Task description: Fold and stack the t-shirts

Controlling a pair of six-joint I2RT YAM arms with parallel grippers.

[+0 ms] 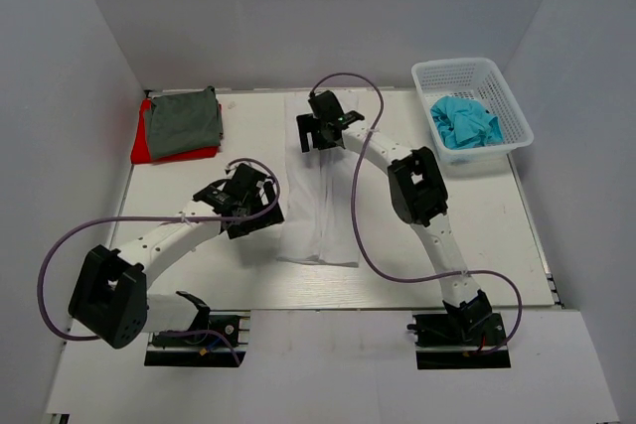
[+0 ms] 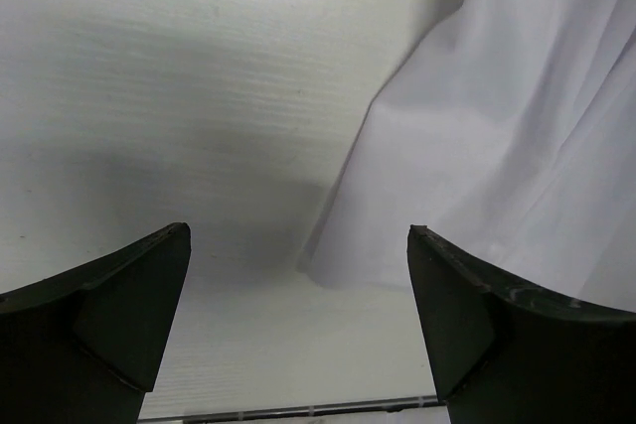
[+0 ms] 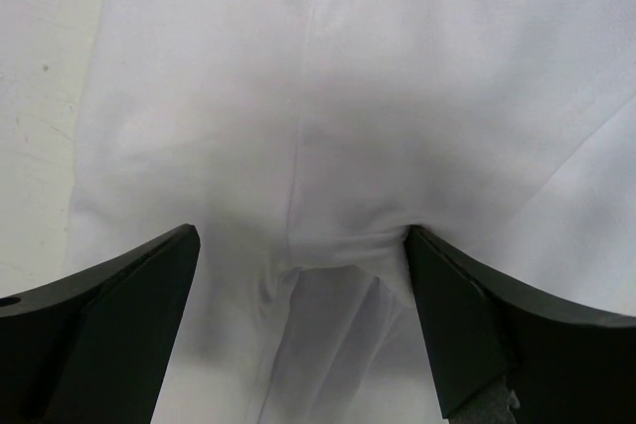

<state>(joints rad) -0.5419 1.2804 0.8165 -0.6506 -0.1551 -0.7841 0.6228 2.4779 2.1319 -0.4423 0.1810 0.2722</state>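
Lying flat, spread lengthwise: white t-shirt (image 1: 321,208).
Right gripper (image 3: 301,233) hovers over its far end, left gripper (image 2: 298,233) at its left edge; both gape wide, empty.

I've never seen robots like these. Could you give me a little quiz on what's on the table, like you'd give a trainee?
1. True or false: the grey-green cloth t-shirt lies on top of the red cloth t-shirt.
2. What is inside the white plastic lattice basket? A) a folded white shirt B) a crumpled turquoise cloth t-shirt C) nothing
3. Fill in: the right gripper is over the spread white cloth t-shirt with its jaws ____.
Key: 1 true; 2 B; 3 open.
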